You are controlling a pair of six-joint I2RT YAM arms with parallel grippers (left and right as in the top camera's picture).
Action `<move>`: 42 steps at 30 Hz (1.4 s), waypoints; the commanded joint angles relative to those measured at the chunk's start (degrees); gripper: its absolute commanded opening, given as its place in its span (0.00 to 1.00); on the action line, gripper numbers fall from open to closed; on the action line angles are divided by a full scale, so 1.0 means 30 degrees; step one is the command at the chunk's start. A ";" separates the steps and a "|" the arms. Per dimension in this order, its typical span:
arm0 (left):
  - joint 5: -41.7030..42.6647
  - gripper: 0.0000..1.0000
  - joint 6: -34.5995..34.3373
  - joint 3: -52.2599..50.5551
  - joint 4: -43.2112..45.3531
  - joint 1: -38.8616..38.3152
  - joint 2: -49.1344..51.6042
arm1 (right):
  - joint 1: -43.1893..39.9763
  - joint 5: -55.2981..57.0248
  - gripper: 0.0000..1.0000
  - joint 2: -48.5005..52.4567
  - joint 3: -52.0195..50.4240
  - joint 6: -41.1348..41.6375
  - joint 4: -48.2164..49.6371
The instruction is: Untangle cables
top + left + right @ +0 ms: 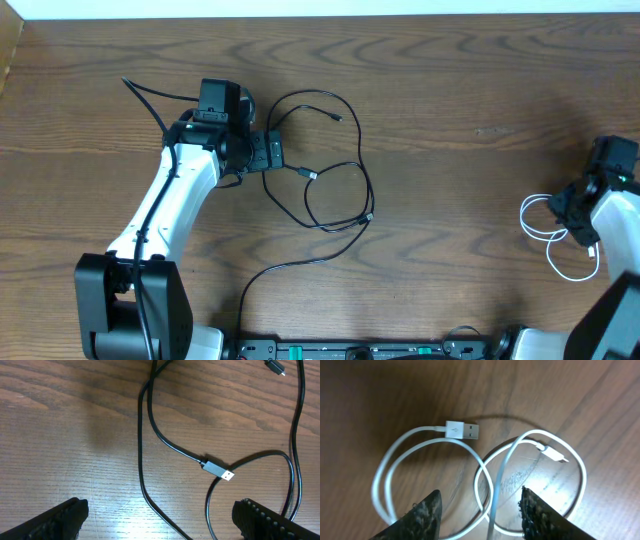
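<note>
Black cables point(172, 447) sprawl in loose crossing loops on the wood counter point(450, 80), and 1 grey USB plug point(218, 470) lies among them. The left claw point(160, 520) hovers just beside that plug, jaws wide, touching nothing. Well away from the plug, the white cable point(422, 430) lies in 2 loops. The right claw point(480, 517) straddles it, jaws part-way apart, with no grip visible.

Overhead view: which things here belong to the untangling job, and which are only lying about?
For the job:
- black cables, looped below the left gripper
- white cable, coiled below the right gripper

Not for the job:
- wooden table
- left arm's black base
</note>
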 commanded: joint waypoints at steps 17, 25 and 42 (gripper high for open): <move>0.0219 0.98 -0.0007 0.0131 -0.0066 0.0066 0.0073 | -0.0415 -0.1370 0.01 0.6972 -0.0248 0.0758 0.4036; 0.0219 0.98 -0.0007 0.0131 -0.0066 0.0066 0.0073 | -0.0379 -0.5435 0.04 0.9493 -0.0248 -0.4714 0.8765; 0.0219 0.98 -0.0007 0.0131 -0.0066 0.0066 0.0073 | -0.0743 -0.9034 0.34 0.8320 0.0729 -0.5552 0.8051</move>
